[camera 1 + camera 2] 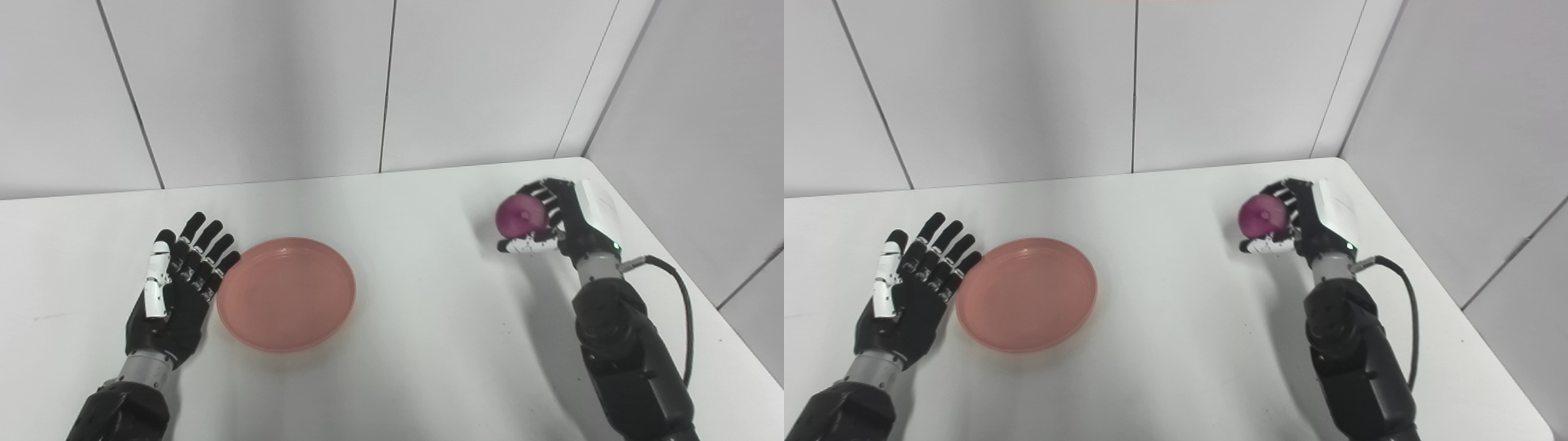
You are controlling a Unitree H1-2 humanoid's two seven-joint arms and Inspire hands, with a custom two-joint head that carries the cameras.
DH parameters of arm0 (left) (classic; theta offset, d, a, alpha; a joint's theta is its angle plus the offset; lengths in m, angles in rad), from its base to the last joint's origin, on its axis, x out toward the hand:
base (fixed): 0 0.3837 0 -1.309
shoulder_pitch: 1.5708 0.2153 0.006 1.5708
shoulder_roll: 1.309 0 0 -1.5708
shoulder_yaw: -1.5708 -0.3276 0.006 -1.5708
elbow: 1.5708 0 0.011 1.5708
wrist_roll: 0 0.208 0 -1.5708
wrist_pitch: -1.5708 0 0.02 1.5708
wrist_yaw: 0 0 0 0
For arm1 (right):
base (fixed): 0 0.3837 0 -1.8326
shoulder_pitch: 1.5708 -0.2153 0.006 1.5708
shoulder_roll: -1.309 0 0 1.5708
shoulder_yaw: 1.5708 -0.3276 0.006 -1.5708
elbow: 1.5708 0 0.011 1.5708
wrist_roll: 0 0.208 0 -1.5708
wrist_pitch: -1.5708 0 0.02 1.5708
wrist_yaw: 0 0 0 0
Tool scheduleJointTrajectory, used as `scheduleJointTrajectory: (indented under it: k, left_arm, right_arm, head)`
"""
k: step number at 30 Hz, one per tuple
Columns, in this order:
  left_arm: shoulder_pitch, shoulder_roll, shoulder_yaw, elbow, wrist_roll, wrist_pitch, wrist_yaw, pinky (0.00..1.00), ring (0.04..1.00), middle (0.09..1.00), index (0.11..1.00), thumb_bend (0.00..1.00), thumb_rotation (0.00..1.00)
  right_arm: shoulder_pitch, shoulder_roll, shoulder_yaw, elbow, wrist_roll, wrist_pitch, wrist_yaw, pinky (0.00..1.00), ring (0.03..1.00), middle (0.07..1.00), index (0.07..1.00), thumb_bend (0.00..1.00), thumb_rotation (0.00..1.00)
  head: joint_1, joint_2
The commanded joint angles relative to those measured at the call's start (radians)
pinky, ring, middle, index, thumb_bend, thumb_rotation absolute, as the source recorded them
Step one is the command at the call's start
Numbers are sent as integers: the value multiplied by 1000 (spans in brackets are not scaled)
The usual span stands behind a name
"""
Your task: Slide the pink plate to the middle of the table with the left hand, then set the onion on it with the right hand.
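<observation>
White surface (429, 343), walls behind and on my right; its far-right corner is rounded, and my right robot hand (554, 217) sits near that corner, close to the right edge. Wide bare stretch of surface between the two hands, all of it right of the pink plate (286, 294).

Pink plate lies flat, left of centre, nothing on it. Its left rim is just beside the fingertips of my left robot hand (174, 285); can't tell if they touch.

Left robot hand: palm up, fingers spread and straight, pointing away toward the back wall, holding nothing. Forearm comes in from the bottom-left corner, low over the surface.

Right robot hand: clamped on the onion (520, 215), fingers curled over the top and thumb under it, onion facing left toward the plate. The purple onion looks lifted off the surface, shadow below it, well apart from the plate. Forearm runs up from the bottom-right, black cable (680, 306) looping off the wrist on the outer side, near the surface edge.
</observation>
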Motion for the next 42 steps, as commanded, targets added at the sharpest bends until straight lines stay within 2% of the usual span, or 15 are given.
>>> scheduleJointTrajectory:
  k: [1,7,15,23,29,33,42]
  left_arm:
    - [-31,-8,-8,-45,4,-28,5,905,923,939,929,469,1000]
    - [-27,-18,-18,-57,9,-21,18,909,922,936,928,464,1000]
    - [-24,-32,-34,-61,11,-33,23,920,934,945,936,462,1000]
    - [-19,-46,-58,-90,49,-16,64,902,921,933,928,462,1000]
    - [-15,-59,-72,-102,66,-17,80,900,921,931,926,456,1000]
    - [-15,-73,-77,-113,78,-10,97,900,920,930,921,449,1000]
    - [-19,-88,-93,-116,87,-15,118,919,924,932,922,449,1000]
  right_arm:
    - [-46,-9,9,-47,-11,-23,-1,412,480,519,532,638,72]
    - [-86,19,60,-79,-28,-1,26,401,478,523,532,649,95]
    - [-136,63,134,-113,-68,-9,68,323,418,490,528,650,107]
    - [-175,109,186,-104,-70,-33,96,354,439,502,532,640,89]
    - [-185,136,225,-68,-83,-71,79,292,388,475,531,656,95]
    - [-189,153,248,-37,-77,-109,71,285,381,467,527,655,107]
    - [-188,179,291,-24,-80,-117,91,280,376,468,534,657,94]
  head:
    - [1,0]
    - [35,-1]
    - [91,1]
    - [143,3]
    - [185,4]
    - [208,3]
    - [275,5]
